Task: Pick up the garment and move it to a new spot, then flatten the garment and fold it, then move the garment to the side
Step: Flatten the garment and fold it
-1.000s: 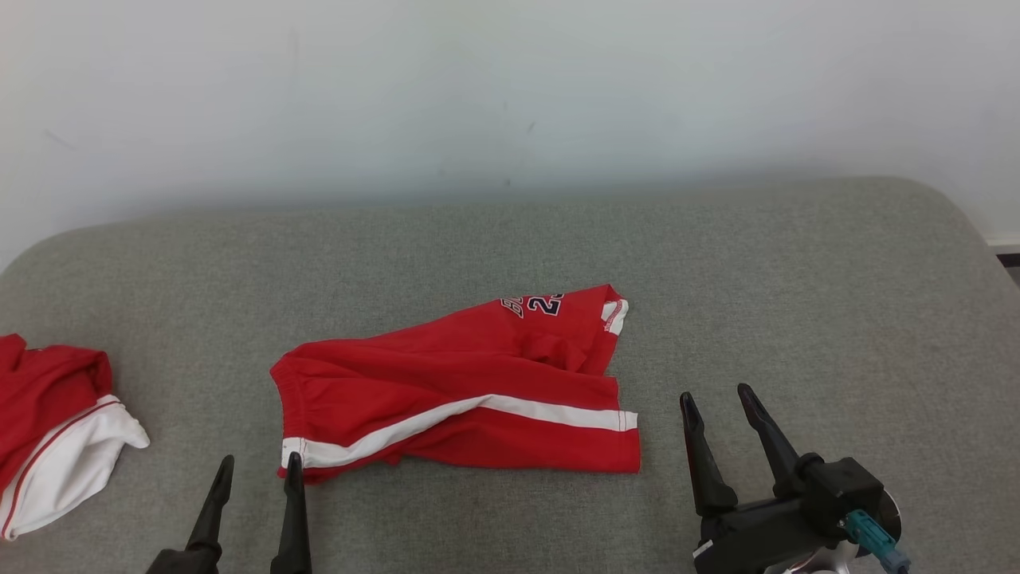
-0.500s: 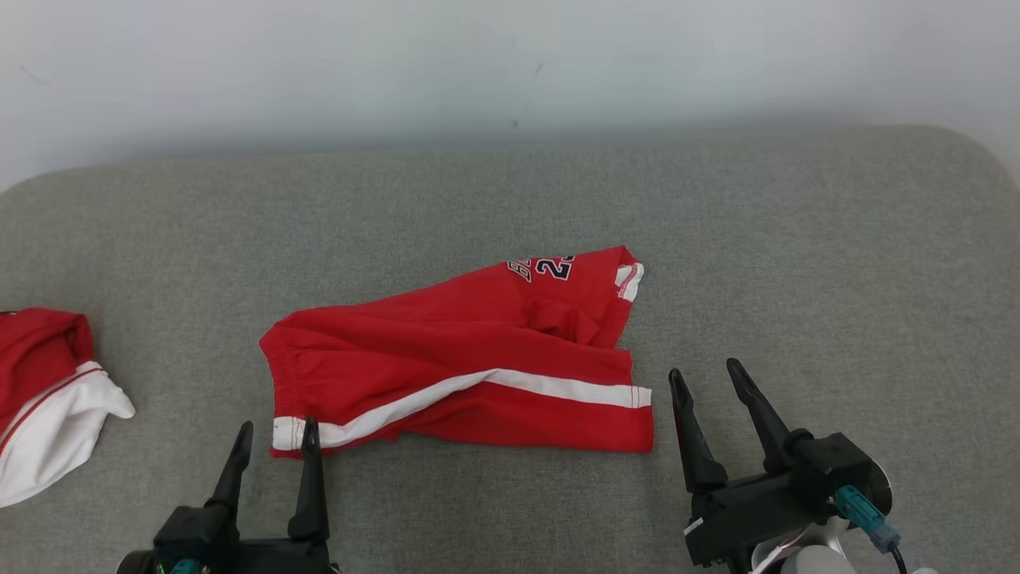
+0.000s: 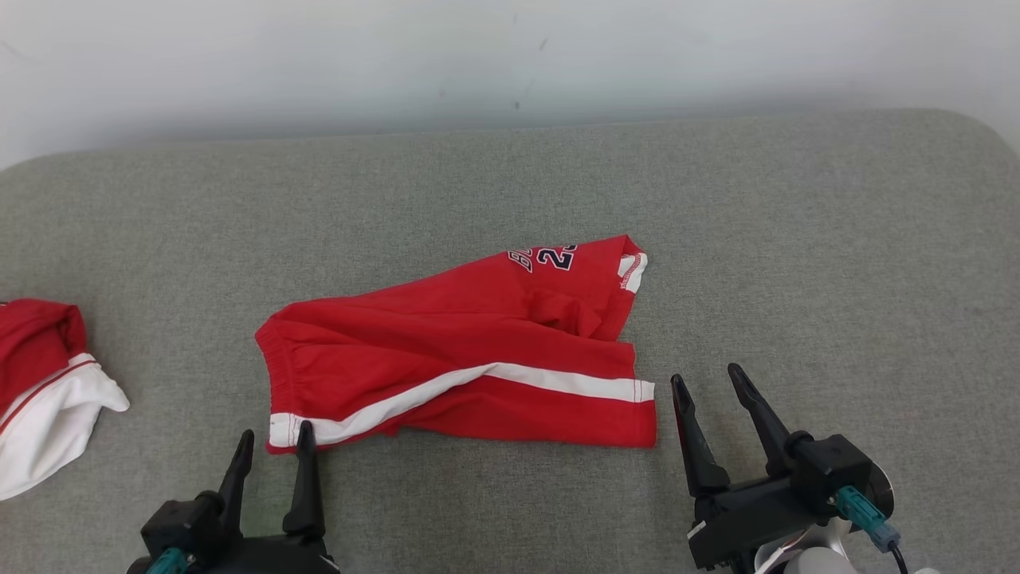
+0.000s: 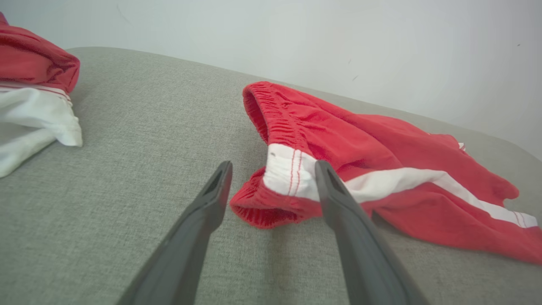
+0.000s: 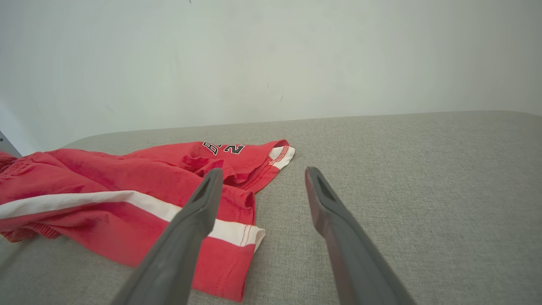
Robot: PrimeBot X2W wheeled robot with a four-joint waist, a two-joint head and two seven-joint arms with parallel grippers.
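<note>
Red fabric shorts (image 3: 454, 359) lie at the middle of the grey upholstered surface (image 3: 797, 239), long axis running left to right. The gathered elastic waistband is at the robot's left end; the leg hems are at the right end. A white stripe runs along the near leg from the waistband to the hem. The far leg is creased and partly tucked under, with a bunched fold near its middle. It carries dark lettering and numerals near the far right corner, next to a white hem trim.

Left gripper (image 3: 276, 430): fingers spread, holding nothing. In the left wrist view the white end of the waistband lies between the two fingertips. Whether either tip touches the cloth cannot be told.

Right gripper (image 3: 705, 375): fingers spread, holding nothing. It stands just beside the near right hem corner, over bare surface.

A second red and white garment (image 3: 40, 391) lies crumpled at the far left, well apart from the shorts.
</note>
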